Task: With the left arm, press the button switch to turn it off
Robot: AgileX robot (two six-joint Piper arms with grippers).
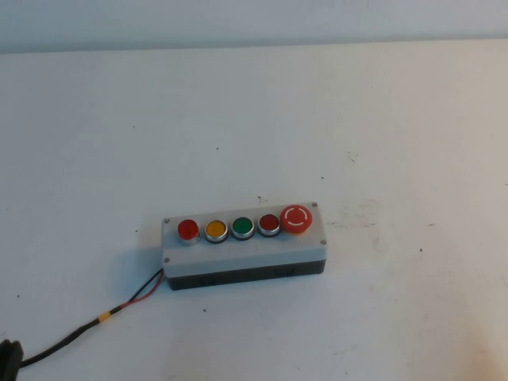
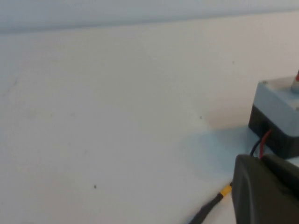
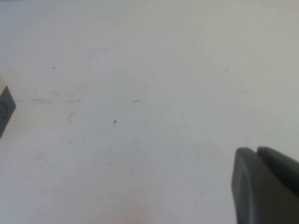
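**A:** Where is the button switch?

**B:** I see the button switch (image 1: 188, 229) at the left end of the grey box (image 1: 238, 252). The box sits on the white table (image 1: 254, 119). Next to it come a yellow button (image 1: 216, 230), a green button (image 1: 243, 228), a darker red button (image 1: 269, 224) and a big red mushroom button (image 1: 296, 219).

**A:** And the grippers?

**B:** My left gripper (image 2: 266, 191) is above the table, well to the left of the box, by the black cable (image 1: 71, 337). Its fingers look closed together. My right gripper (image 3: 266, 186) is over bare table, its fingers closed too.
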